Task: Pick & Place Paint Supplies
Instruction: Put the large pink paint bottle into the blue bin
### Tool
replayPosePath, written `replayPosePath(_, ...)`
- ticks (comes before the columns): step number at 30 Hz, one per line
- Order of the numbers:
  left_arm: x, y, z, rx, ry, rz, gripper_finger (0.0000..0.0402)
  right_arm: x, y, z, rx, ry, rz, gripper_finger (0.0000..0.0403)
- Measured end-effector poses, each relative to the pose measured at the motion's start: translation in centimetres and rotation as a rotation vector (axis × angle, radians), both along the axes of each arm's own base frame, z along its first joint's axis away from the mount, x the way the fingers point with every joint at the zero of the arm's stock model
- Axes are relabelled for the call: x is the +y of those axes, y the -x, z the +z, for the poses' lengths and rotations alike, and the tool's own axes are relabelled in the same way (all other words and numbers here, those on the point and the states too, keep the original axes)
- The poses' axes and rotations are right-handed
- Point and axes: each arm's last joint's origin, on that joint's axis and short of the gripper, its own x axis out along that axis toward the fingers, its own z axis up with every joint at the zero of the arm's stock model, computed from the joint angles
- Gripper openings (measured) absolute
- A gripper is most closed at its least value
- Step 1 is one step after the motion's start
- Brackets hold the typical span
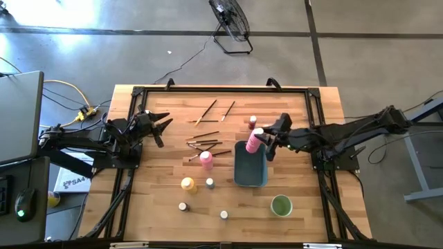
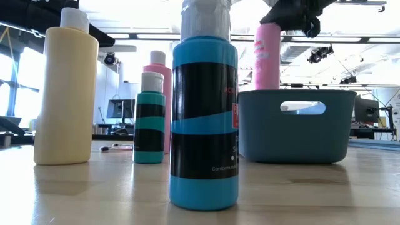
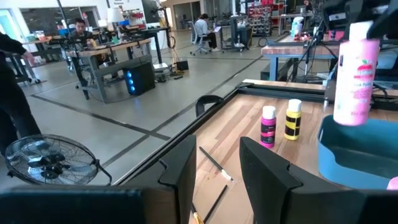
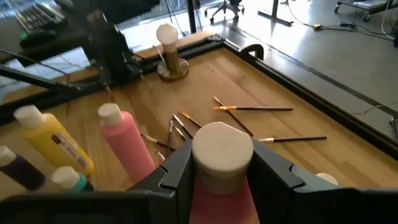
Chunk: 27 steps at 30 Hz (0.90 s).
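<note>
Your blue-grey tray (image 1: 250, 176) sits centre-right of the high view; just above its upper rim the right gripper (image 1: 264, 142) is clamped on a pink squeeze bottle (image 1: 252, 141) below the cap. It looks light, slick and squashy, so grip the neck. The left gripper (image 1: 163, 128), mid-left, holds nothing, jaws parted.

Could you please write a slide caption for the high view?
Right gripper holds a pink bottle above the blue-grey tray; left gripper waits.
</note>
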Motion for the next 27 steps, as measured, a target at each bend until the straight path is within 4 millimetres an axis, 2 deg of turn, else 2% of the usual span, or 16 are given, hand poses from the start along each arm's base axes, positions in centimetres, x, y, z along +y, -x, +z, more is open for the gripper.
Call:
replayPosePath(13, 0.0, 0.0, 0.0, 0.004, -0.002, 0.0, 0.012, 0.9, -3.7, -3.3, 0.056, -0.032, 0.006, 0.0117)
replayPosePath(27, 0.0, 0.0, -0.1, 0.008, -0.002, 0.0, 0.012, 1.2, -5.3, -5.3, 0.1, -0.01, -0.021, 0.0123)
